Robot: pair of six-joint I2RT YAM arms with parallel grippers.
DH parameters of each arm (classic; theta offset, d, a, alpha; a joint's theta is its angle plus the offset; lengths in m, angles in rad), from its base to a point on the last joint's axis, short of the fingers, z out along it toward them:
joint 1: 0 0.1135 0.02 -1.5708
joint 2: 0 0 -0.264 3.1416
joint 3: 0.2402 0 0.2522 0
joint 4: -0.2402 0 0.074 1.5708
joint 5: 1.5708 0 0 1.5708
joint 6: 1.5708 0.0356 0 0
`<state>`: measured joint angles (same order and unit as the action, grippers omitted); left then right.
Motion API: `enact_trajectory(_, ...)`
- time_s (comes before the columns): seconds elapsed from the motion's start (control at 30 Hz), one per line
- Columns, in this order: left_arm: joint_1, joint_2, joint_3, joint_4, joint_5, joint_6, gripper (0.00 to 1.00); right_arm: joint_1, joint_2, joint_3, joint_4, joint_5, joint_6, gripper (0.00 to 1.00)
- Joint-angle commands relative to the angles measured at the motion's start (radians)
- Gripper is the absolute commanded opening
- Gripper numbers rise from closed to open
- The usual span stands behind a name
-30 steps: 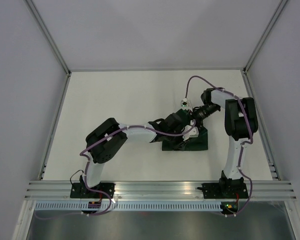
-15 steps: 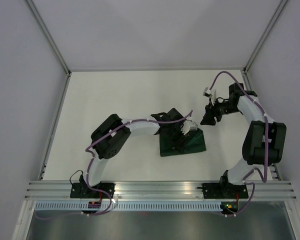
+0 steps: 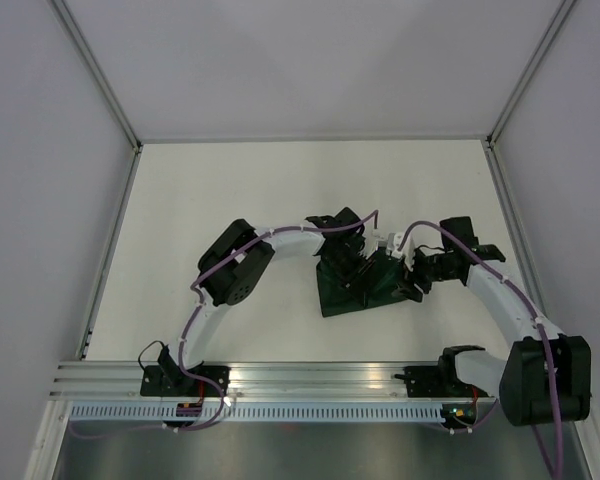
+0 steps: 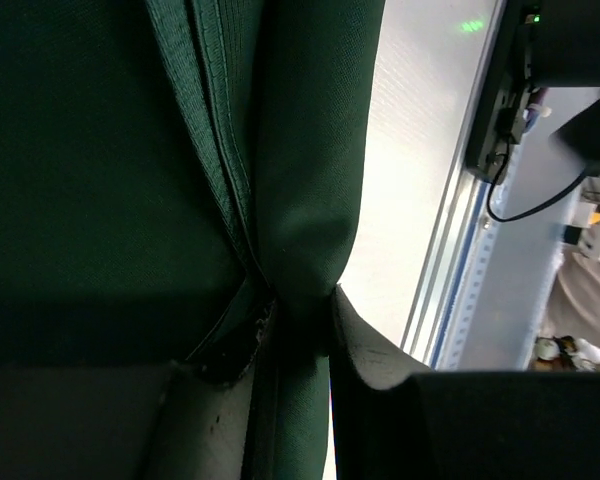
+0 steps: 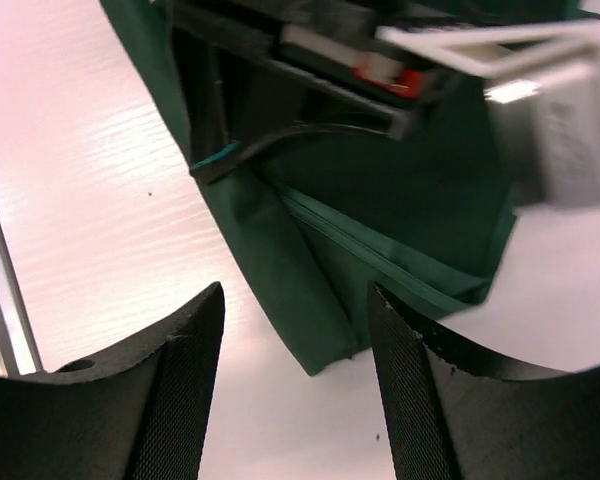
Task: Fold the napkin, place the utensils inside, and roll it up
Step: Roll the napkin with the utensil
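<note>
The dark green napkin point(image 3: 372, 292) lay folded into a compact, wedge-like packet on the white table point(image 3: 230, 190). It sat directly beneath the left claw point(image 3: 358, 268) and just ahead of the right claw point(image 3: 417, 282), which had reached in from the packet's right edge.

In the left wrist view, the left claw point(image 4: 285, 335) was pressed together on the napkin point(image 4: 100, 180). The cloth was bunched into a narrow neck between its two fingers point(image 4: 420, 420). A stitched hem point(image 4: 212, 120) ran straight away from the pinch, with smooth layers of fabric on either side of it. Off to the claw's right lay a strip of bare table point(image 4: 410, 150), and beyond that the aluminium rail point(image 4: 455, 270).

In the right wrist view, the right claw point(image 5: 295, 298) stood spread wide, and its dark textured fingers point(image 5: 150, 390) held nothing. It was low over the table point(image 5: 90, 170). The napkin point(image 5: 400, 210) lay just beyond the fingertips, with a folded corner point(image 5: 315, 340) pointing back toward the gap between them. Whether either finger touched the cloth could not be told. On the far side of the napkin from this claw, the blurred body of the left claw point(image 5: 310, 50) bore down on the fabric.
</note>
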<state>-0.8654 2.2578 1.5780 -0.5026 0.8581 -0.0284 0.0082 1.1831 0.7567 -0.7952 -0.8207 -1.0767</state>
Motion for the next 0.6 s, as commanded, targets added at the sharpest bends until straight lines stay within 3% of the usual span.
enact_trajectory(0.0, 0.012, 0.077, 0.013, -0.099, -0.010, -0.038, 0.02, 0.140, -0.068, -0.097, 0.209, 0.104, 0.041, 0.65)
enact_trajectory(0.33, 0.028, 0.131, 0.030, -0.113, 0.035, -0.051, 0.02, 0.443, -0.152, -0.304, 0.533, 0.363, 0.161, 0.70)
enact_trajectory(0.57, 0.034, 0.147, 0.040, -0.114, 0.048, -0.054, 0.02, 0.556, -0.117, -0.324, 0.556, 0.410, 0.178, 0.70)
